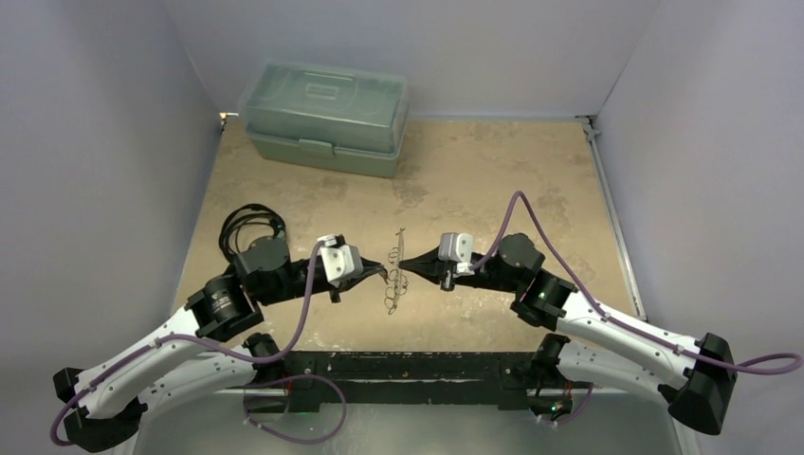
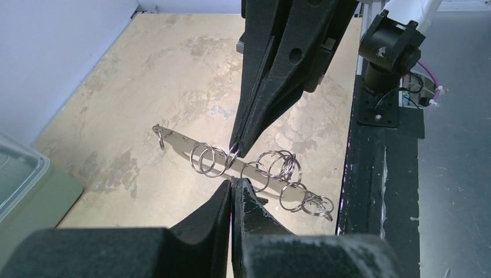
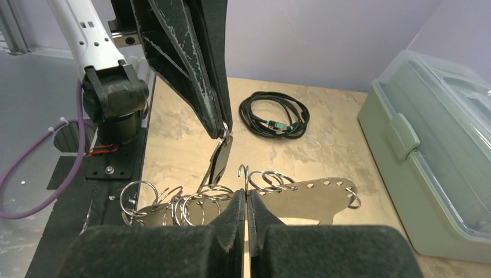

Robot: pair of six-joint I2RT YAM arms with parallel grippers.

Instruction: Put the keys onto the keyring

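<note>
Both tools meet tip to tip just ahead of the arm bases. The left tool [image 2: 233, 182] is clenched, seemingly on the head of a small silvery key [image 3: 219, 161] that hangs blade-down from its tips. The right tool [image 3: 246, 196] is also clamped tight, apparently pinching one of the small rings [image 2: 208, 159] on the keyring [image 3: 315, 197], a pale flat metal piece lying across between them. The keyring is lifted off the worktop. To do this step well, the right tool should hold its ring steady with the split end exposed, while the left brings the key's hole squarely onto that end and turns it along the wire. Small, slow moves matter here, since the other rings crowd close and could snag. The worktop is mottled tan board. Further back lie a coiled black cable [image 3: 272, 116] and a closed grey-green box [image 1: 327, 114], with plain pale walls [image 1: 95, 142] enclosing the cell.
</note>
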